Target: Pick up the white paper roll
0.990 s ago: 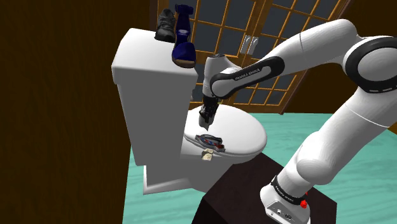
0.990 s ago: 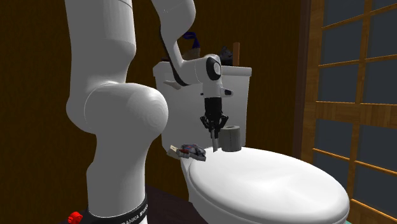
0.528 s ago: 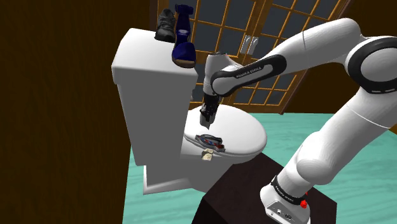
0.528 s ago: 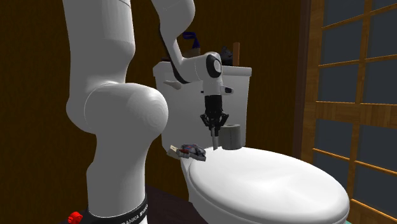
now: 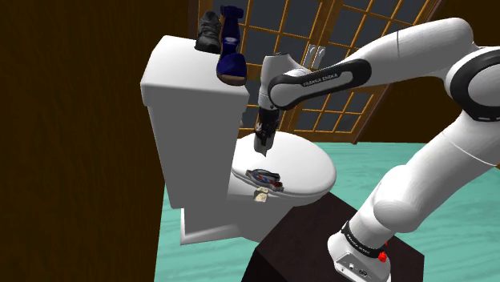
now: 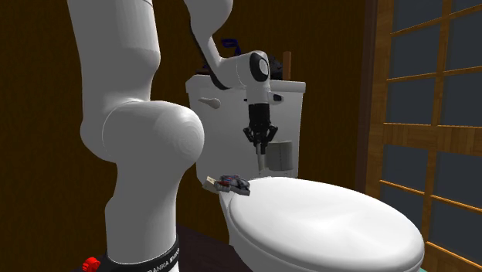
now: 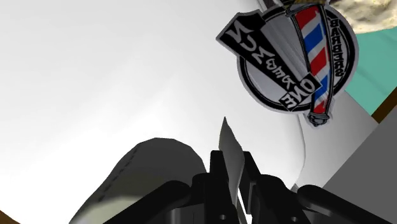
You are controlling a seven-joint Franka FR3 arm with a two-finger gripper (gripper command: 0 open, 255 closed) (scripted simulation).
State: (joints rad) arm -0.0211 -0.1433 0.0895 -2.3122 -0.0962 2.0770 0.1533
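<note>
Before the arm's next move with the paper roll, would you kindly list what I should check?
1. Grip: the hand is shut on the wall of the grey paper roll, which sits between the fingers in the wrist view: ok.
2. Roll upright: ok.
3. Roll off the toilet lid: it looks just clear, but cannot tell.
4. Round barber-pole disc apart from the roll: ok.
5. Blue shoe overhangs the tank; whether it is out of the way of a lift: cannot tell.
</note>
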